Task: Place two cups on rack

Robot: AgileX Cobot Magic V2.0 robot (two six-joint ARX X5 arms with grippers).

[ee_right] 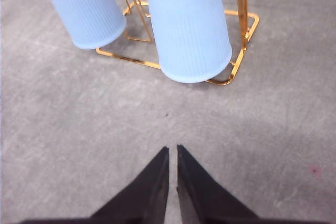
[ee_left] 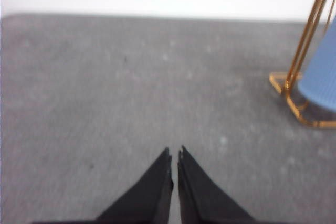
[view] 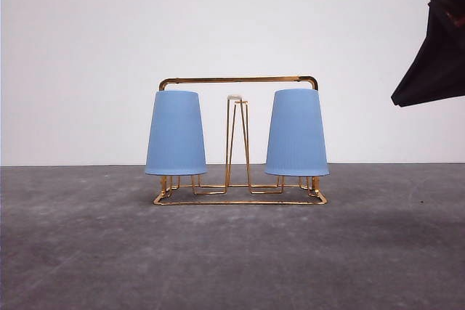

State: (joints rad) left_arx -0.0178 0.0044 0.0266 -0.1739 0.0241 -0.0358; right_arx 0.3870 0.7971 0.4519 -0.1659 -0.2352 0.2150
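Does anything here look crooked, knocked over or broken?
Nothing stands out. Both cups, left and right, sit upside down and straight on the gold rack, level with each other. Nothing is spilled on the grey table.

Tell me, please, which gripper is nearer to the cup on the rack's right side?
Probably the right gripper: it hangs just in front of that cup. The left gripper sits off the rack's far end, beside the other cup.
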